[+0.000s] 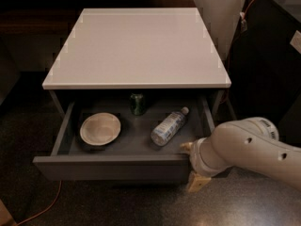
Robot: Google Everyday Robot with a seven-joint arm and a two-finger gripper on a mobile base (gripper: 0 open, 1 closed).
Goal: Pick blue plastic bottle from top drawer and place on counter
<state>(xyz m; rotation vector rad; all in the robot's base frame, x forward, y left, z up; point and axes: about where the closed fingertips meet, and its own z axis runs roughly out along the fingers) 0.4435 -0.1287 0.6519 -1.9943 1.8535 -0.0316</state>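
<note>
The top drawer (113,168) is pulled open under the white counter (136,46). The blue plastic bottle (168,126) lies on its side in the drawer's right half, cap pointing to the back right. My gripper (194,166) is at the drawer's front right corner, on the front panel, just right of and nearer than the bottle. My white arm (254,149) comes in from the right and hides most of the gripper.
A pale bowl (99,128) sits in the drawer's left half. A short dark green can (137,103) stands at the drawer's back, under the counter edge. A dark cabinet (273,55) with an orange cable stands at right. An orange cable (42,206) lies on the floor at left.
</note>
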